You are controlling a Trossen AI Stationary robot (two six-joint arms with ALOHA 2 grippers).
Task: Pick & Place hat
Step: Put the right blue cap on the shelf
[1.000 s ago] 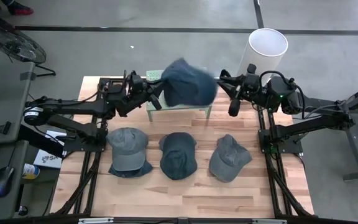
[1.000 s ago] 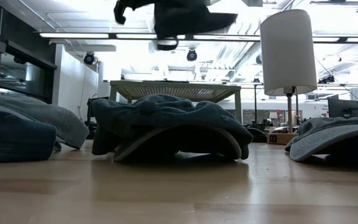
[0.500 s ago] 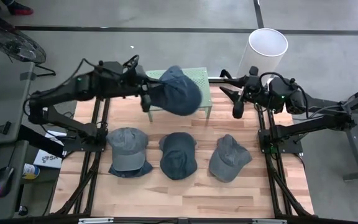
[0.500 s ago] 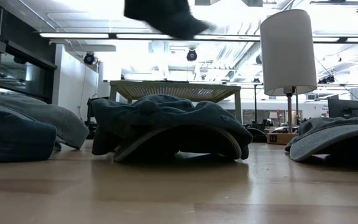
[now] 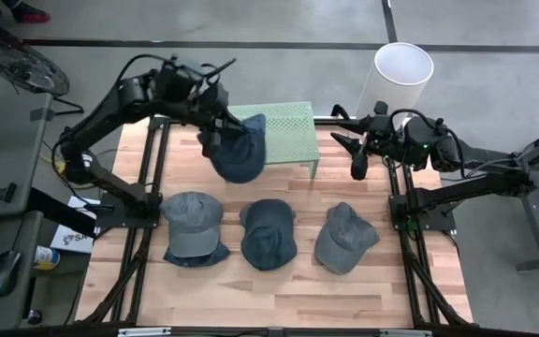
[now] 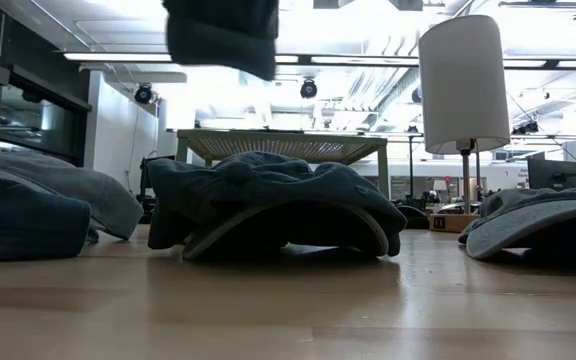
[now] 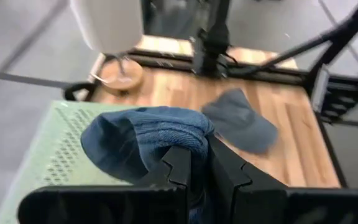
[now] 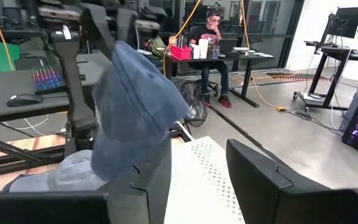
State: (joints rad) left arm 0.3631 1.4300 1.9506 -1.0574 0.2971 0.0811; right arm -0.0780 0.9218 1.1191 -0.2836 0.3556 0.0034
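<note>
My left gripper [image 5: 213, 140] is shut on a blue hat [image 5: 239, 152] and carries it in the air over the left end of the green perforated stand [image 5: 284, 126]. The hat also shows at the top of the low view [image 6: 223, 35] and in the right wrist view [image 8: 135, 118]. My right gripper [image 5: 358, 154] waits open off the stand's right end, touching nothing. Four more hats lie on the table nearer me: a grey-blue one [image 5: 192, 225] on top of a dark blue one, another dark blue one [image 5: 268, 232] and a grey one [image 5: 344, 237]. My left gripper [image 7: 201, 165] pinches a bunched fold of the blue hat's cloth [image 7: 188, 140] between its two fingers, coming at it slanting down from the table's left. The hat is lifted clear of stand and table and hangs slack below the fingers [image 7: 179, 165].
A white cylinder on a stand [image 5: 402, 70] rises past the table's far right corner. The green stand [image 6: 283, 145] sits on legs at the table's far edge. Bare wood [image 5: 279, 295] lies along the near edge, in front of the four hats.
My left gripper has swung the blue hat from above the middle of the green stand toward the table's left and a little nearer, rising as it went. The hat, spread wide before, now hangs bunched below the fingers.
</note>
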